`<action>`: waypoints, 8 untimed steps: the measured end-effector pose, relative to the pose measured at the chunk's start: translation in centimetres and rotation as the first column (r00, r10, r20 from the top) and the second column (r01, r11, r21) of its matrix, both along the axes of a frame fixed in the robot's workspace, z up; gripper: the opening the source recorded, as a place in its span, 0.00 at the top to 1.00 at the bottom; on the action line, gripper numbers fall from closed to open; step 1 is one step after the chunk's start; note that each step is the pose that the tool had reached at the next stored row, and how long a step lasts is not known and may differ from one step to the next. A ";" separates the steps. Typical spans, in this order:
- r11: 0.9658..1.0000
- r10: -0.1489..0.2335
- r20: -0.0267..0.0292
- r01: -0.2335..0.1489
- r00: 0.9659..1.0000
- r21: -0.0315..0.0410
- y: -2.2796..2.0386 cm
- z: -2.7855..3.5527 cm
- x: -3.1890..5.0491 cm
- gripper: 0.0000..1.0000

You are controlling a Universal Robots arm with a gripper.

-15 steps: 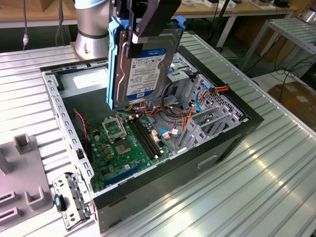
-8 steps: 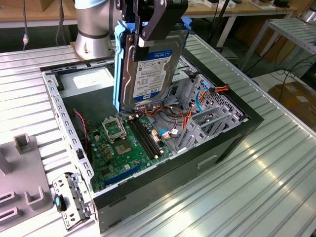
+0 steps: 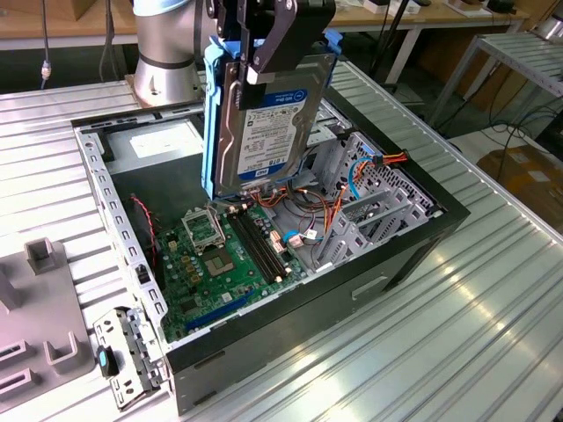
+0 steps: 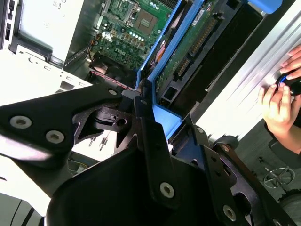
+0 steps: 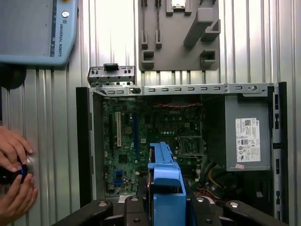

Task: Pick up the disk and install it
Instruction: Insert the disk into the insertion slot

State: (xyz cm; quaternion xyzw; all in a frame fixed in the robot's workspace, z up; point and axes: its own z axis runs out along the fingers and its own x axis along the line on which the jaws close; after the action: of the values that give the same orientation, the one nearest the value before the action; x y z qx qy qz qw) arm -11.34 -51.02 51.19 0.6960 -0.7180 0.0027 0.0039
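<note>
The disk (image 3: pixel 264 123) hangs upright above the open computer case (image 3: pixel 114 202), its white label with the blue band facing the exterior view and blue rails along its sides. My gripper (image 3: pixel 255 70) is shut on its upper part, one black finger lying across the label. In both wrist views the disk shows edge-on as a blue rail (image 4: pixel 162 61) (image 5: pixel 165 179) between the black fingers (image 4: pixel 150 141), over the green motherboard (image 5: pixel 127 141). The disk's lower edge is well above the board (image 3: pixel 220 255), beside the metal drive cage (image 3: pixel 369 193).
The case lies on a ribbed metal table (image 3: pixel 457 334). A grey power supply box (image 5: pixel 247 139) fills one end, and loose cables (image 3: pixel 308 220) lie near the cage. A grey fixture (image 3: pixel 35 308) and a metal bracket (image 3: pixel 127 352) sit beside the case. A person's hands (image 5: pixel 14 174) rest on the table.
</note>
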 end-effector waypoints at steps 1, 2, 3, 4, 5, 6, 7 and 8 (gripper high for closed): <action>1.000 0.000 0.000 0.000 1.000 0.000 -0.09 0.00 0.00 0.63; 1.000 0.000 0.000 0.000 1.000 0.000 -0.25 -0.01 0.00 0.63; 1.000 0.000 0.000 0.000 1.000 0.000 -0.37 -0.01 0.00 0.63; 1.000 0.000 0.000 0.000 1.000 0.000 -0.55 0.00 0.00 0.63; 1.000 0.000 0.000 0.000 1.000 0.000 -0.67 -0.01 0.00 0.63; 1.000 0.000 0.000 0.000 1.000 0.000 -0.81 -0.02 0.03 0.63; 1.000 0.000 0.000 0.000 1.000 0.000 -0.88 -0.02 0.09 0.63; 1.000 0.000 0.000 0.000 1.000 0.000 -0.94 -0.02 0.20 0.63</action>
State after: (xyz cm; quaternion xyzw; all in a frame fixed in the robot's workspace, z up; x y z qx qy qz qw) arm -11.13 -51.96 51.17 0.6960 -0.7180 0.0027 0.0039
